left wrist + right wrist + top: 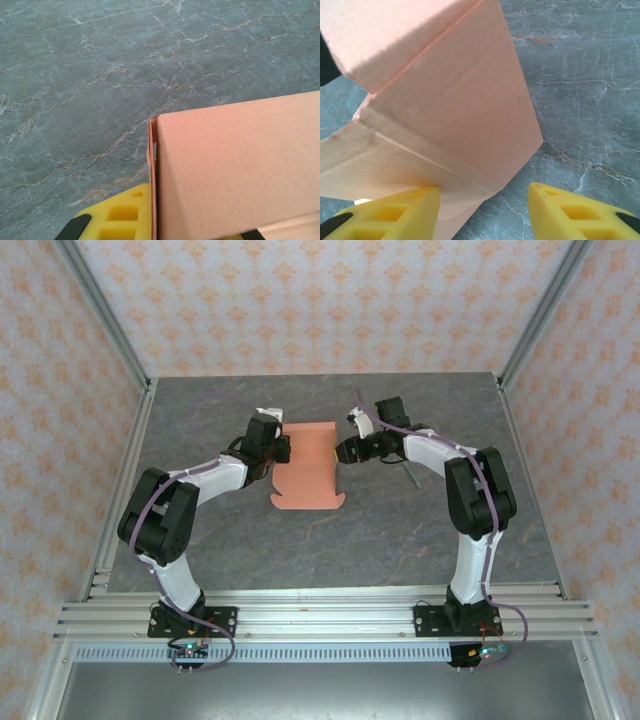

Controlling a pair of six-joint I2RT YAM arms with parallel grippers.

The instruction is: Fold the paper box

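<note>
The salmon-orange paper box [305, 468] lies mid-table, partly folded, with its far end raised and a flat tabbed flap toward me. My left gripper [281, 450] is at the box's left side, shut on a thin upright side wall [151, 165]. One yellow finger [117, 217] shows outside that wall, and the other is hidden under a folded panel [240, 170]. My right gripper [346, 452] is at the right side, open. Its fingers [395, 212] stand wide apart; the left one touches the card [460, 115], whose corner lies between them.
The grey marbled tabletop [400, 530] surrounds the box. Aluminium posts [105, 315] and patterned walls close in the left, right and far sides. A rail frame [320, 618] with both arm bases runs along the near edge.
</note>
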